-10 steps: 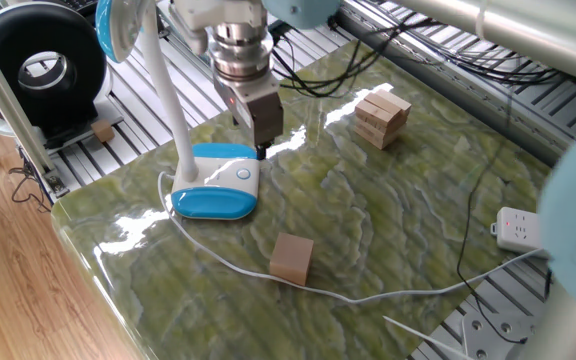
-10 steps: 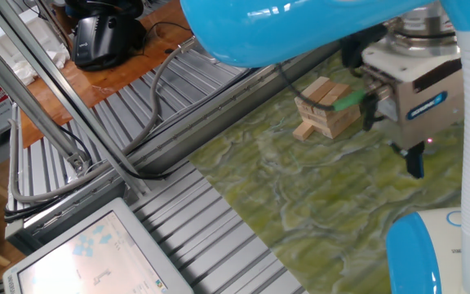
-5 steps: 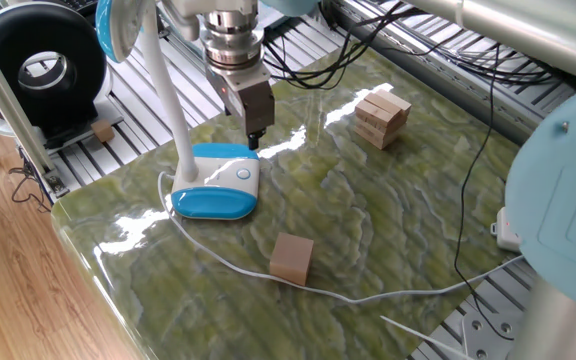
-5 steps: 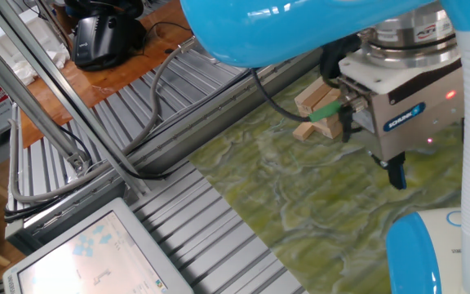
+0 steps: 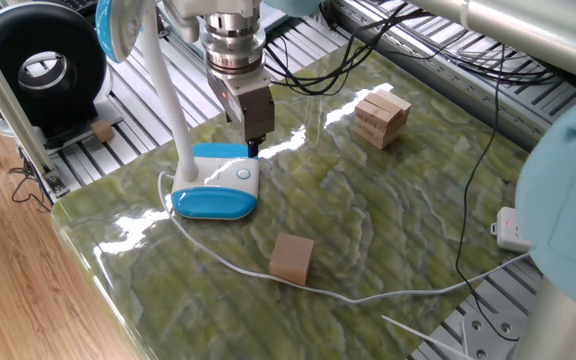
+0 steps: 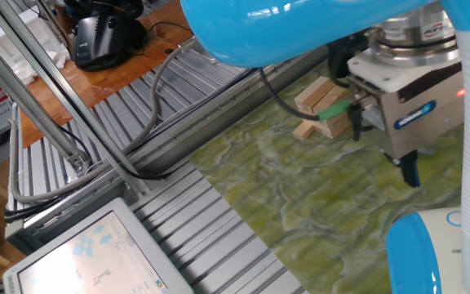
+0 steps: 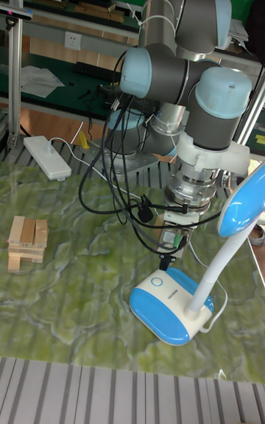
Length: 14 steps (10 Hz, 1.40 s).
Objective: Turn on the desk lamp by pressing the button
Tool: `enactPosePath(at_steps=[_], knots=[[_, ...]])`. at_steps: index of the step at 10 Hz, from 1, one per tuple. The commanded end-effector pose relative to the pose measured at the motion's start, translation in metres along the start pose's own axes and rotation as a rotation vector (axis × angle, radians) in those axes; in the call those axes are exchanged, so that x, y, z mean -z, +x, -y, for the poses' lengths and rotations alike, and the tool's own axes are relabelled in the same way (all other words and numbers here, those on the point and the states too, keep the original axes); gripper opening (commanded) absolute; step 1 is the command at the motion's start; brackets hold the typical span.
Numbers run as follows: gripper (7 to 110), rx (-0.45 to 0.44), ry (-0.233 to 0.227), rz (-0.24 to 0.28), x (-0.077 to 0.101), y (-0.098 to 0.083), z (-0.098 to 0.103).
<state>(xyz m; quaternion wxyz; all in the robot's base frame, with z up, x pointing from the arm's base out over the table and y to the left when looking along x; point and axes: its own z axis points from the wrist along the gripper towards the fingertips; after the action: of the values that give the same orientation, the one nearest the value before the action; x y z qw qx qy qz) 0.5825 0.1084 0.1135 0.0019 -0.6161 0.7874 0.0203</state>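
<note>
The desk lamp (image 5: 215, 187) stands at the left of the green marbled table, blue-sided base down, its white neck (image 5: 163, 90) curving up to the blue-rimmed head (image 5: 118, 25). The button (image 5: 243, 173) is a small round disc on the base's white top, also seen as the button (image 7: 160, 282) in the tall view. My gripper (image 5: 254, 147) points straight down, just behind and above the button, its dark fingertips together and not touching the base. In the tall view the gripper (image 7: 167, 262) hovers a short way over the lamp base (image 7: 173, 306). The other fixed view shows the gripper (image 6: 412, 175) above the table.
A black ring-shaped fan (image 5: 38, 65) stands off the table at the back left. A stack of wooden blocks (image 5: 380, 115) sits at the far side, a wooden cube (image 5: 291, 258) near the front. The lamp's white cord (image 5: 368, 295) trails to a power strip (image 5: 513, 232).
The gripper moved a little left and away from the lamp base, then came back slightly toward it. The lamp and blocks have not moved.
</note>
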Motion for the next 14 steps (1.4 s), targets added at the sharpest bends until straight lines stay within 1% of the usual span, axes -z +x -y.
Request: enactPosePath(at_steps=[1, 2, 3, 4, 5, 6, 7, 8, 9, 10, 11, 12, 13, 14], knots=[[88, 0.003, 0.025, 0.012, 0.005, -0.004, 0.001], [88, 0.035, 0.1, 0.024, 0.008, -0.006, 0.025], [88, 0.032, 0.107, 0.041, 0.009, -0.011, 0.027], [88, 0.03, 0.152, 0.049, 0.011, -0.014, 0.038], [88, 0.048, 0.193, 0.055, 0.014, -0.017, 0.048], [88, 0.081, 0.259, 0.058, 0.019, -0.02, 0.064], [88, 0.089, 0.27, 0.049, 0.021, -0.018, 0.069], [88, 0.092, 0.279, 0.027, 0.023, -0.013, 0.074], [88, 0.109, 0.298, -0.005, 0.027, -0.007, 0.084], [88, 0.13, 0.333, -0.046, 0.032, 0.0, 0.097], [88, 0.14, 0.367, -0.062, 0.036, 0.002, 0.105], [88, 0.148, 0.382, -0.058, 0.037, 0.0, 0.109], [88, 0.145, 0.377, -0.051, 0.036, -0.002, 0.107], [88, 0.135, 0.355, -0.038, 0.03, -0.004, 0.101]])
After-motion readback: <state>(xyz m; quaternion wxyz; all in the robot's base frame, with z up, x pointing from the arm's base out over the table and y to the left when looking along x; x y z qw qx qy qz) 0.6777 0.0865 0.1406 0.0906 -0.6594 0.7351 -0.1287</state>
